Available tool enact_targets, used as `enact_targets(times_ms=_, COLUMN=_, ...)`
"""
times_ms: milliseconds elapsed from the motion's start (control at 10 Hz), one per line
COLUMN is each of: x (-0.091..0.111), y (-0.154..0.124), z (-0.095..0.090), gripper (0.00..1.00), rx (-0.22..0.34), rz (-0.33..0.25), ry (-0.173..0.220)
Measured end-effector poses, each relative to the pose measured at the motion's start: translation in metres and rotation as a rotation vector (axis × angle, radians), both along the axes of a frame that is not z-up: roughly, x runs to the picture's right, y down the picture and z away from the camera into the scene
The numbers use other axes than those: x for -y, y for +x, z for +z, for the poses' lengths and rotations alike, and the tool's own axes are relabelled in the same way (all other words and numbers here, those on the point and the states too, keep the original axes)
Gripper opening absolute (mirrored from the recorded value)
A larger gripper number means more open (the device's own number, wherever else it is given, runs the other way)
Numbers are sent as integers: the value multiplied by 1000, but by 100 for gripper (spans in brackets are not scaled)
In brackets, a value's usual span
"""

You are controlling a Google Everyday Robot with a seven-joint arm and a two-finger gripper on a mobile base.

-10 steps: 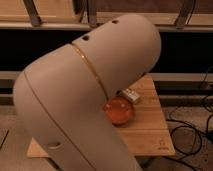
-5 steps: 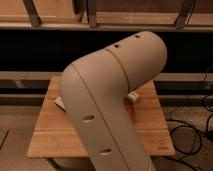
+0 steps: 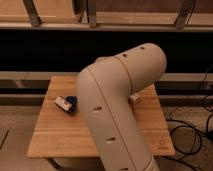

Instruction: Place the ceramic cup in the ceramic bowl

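Observation:
My large beige arm (image 3: 117, 105) fills the middle of the camera view and rises over the wooden table (image 3: 55, 135). The gripper is out of view, beyond or behind the arm. The orange-red ceramic bowl is hidden behind the arm. On the left part of the table lies a small dark blue object (image 3: 73, 104) with a white piece (image 3: 62, 102) against it; I cannot tell whether it is the ceramic cup. A small pale block (image 3: 134, 98) peeks out at the arm's right edge.
Black cables (image 3: 192, 130) lie on the floor to the right of the table. A dark shelf and a wall with metal legs (image 3: 32, 15) run behind the table.
The arm has swung to the right across the view. It now covers the orange-red bowl seen a second ago and uncovers the dark blue object on the left.

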State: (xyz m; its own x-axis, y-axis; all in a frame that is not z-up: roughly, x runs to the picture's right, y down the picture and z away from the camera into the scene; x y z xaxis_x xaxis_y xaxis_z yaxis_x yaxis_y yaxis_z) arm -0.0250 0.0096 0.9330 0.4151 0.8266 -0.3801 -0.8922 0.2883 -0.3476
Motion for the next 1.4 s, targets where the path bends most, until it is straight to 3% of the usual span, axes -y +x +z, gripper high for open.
enact_targets(times_ms=300, x=2, y=13, z=7, gripper=24, rx=-27, rz=12, ry=-19)
enact_targets(times_ms=500, x=15, y=31, z=-2, gripper=3, rx=-78, rz=30, ry=-1)
enact_targets(times_ms=700, x=26, y=53, z=-20, gripper=0, rx=-144, rz=43, ry=30)
enact_targets(times_ms=800, x=34, y=69, z=-39, gripper=0, rx=-210, rz=44, ry=66)
enact_targets(times_ms=1100, x=40, y=81, z=-90, gripper=0, rx=-315, rz=56, ry=147)
enact_targets(times_ms=1300, x=23, y=73, z=-117, gripper=0, rx=-341, rz=65, ry=155)
enact_targets(times_ms=1400, x=1, y=61, z=-127, gripper=0, rx=-344, rz=73, ry=134)
